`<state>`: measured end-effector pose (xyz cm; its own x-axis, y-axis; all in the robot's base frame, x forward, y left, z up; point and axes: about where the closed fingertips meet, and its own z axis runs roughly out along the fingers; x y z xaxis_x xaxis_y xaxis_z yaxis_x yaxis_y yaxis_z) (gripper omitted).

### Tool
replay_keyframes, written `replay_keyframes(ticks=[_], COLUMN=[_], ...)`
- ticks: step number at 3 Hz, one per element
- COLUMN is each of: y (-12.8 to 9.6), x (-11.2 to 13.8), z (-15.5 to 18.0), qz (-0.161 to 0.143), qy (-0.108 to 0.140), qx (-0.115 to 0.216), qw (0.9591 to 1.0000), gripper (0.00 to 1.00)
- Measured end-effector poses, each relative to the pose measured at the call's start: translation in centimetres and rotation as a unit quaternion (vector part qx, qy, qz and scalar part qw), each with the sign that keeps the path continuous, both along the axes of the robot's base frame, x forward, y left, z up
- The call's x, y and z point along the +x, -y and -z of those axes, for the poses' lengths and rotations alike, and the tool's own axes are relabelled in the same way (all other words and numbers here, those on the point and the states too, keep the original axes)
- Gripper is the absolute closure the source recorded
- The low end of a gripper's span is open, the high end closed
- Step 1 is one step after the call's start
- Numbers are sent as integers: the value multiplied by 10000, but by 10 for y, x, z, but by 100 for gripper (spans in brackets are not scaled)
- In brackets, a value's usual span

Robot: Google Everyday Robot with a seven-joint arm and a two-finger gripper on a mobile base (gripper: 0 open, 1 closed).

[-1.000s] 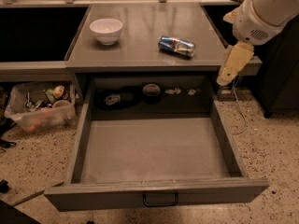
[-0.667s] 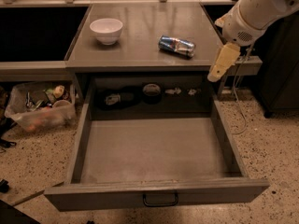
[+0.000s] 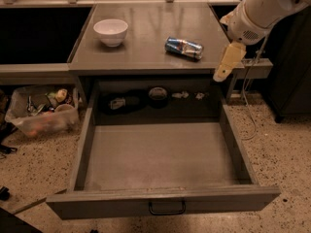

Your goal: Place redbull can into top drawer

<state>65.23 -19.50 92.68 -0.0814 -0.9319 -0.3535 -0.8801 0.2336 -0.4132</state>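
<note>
The redbull can [image 3: 183,48] lies on its side on the grey tabletop [image 3: 146,33], right of the middle. The top drawer [image 3: 160,159] is pulled fully out below the table, with its dark wire handle [image 3: 166,208] at the front. The drawer floor is bare in front; a few small dark and light items [image 3: 158,95] lie at its back. My gripper [image 3: 227,63] hangs from the white arm [image 3: 262,8] at the table's right edge, to the right of the can and a little lower in the picture, apart from it.
A white bowl [image 3: 111,31] stands on the table's left part. A clear plastic bin [image 3: 41,113] of odds and ends sits on the floor at the left. A cable [image 3: 250,106] hangs at the right, beside a dark cabinet [image 3: 291,72].
The arm and gripper have moved left and up, closer to the can. The can, bowl and drawer have not moved.
</note>
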Motion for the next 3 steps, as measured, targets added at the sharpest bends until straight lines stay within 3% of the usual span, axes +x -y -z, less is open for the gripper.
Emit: replay_keyframes(ticks=[1, 3], y=[-7, -40], x=[32, 99], z=[2, 2], qz=[-153, -650], qy=[104, 530], qx=[-10, 370], qw=[9998, 9958], gripper=[0, 0])
